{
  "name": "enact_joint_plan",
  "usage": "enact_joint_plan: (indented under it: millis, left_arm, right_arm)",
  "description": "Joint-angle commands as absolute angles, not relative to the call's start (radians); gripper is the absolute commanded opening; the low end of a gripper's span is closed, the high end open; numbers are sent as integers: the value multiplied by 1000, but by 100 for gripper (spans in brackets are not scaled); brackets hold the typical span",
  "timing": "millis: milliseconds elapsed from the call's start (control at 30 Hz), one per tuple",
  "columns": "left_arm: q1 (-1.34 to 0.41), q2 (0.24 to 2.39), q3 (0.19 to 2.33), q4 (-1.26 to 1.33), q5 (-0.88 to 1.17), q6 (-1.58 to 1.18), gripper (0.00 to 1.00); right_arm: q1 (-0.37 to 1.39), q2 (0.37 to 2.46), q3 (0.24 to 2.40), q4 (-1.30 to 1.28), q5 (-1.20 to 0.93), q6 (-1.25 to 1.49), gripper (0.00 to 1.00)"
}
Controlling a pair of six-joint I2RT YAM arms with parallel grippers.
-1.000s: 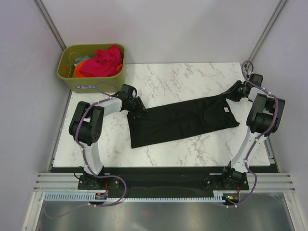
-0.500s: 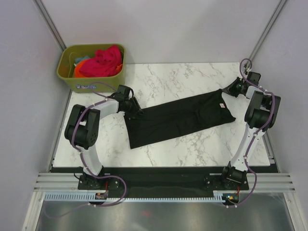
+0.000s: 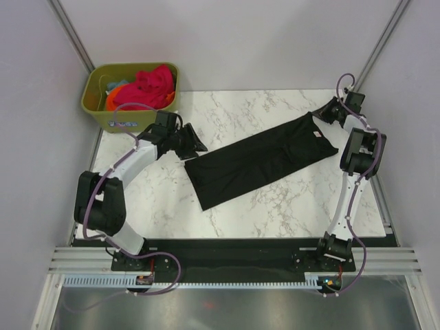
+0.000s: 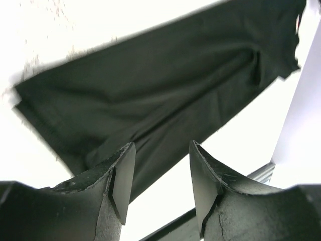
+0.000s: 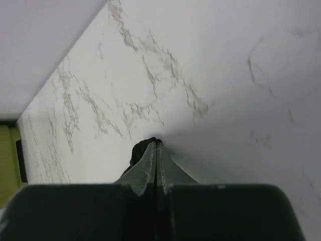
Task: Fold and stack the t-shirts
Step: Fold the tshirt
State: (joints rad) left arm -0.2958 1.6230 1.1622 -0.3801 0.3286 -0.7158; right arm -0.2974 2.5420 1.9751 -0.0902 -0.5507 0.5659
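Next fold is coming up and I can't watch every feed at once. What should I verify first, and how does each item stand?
1. Shut right gripper pinches the black t-shirt at its collar end: ok.
2. Open left gripper holds nothing: ok.
3. Shirt lies wholly on the table: ok.
4. Pinch takes every cloth layer: cannot tell.
5. The other tees sit in the bin, apart from the shirt: ok.

White-linked arms (image 3: 134,161); black joints (image 3: 96,206); purple cables (image 3: 180,269)
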Motion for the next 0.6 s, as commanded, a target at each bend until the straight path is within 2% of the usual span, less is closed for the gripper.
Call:
enact_joint_plan:
  millis: [0,133,200,300,367,500,567]
  left_arm:
    - [-295,1528,1094,-411,370,-646,55]
    - [-310,1485,1017,-411,402,-635,54]
    - [-325,1480,1003,-408,407,-620,53]
    - [-328,1496,983,-399,414,-609,51]
    - [-331,1522,977,-394,463,-601,49]
    - [-377,1532,974,-391,462,-563,48]
    - [-412,1531,950,-390,450,-566,47]
  right_arm:
    - [-278,2646,2120,-95,-540,600,0]
    - [-275,2741,2285,-113,-543,646,0]
    - [-273,2746,2313,-123,-549,657,6]
    - [-273,2653,2228,-152,-519,617,18]
    - [-278,2553,2151,-170,-464,595,23]
    - [-299,2415,2066,-236,-414,583,25]
    - [-310,2343,2022,-255,-408,594,31]
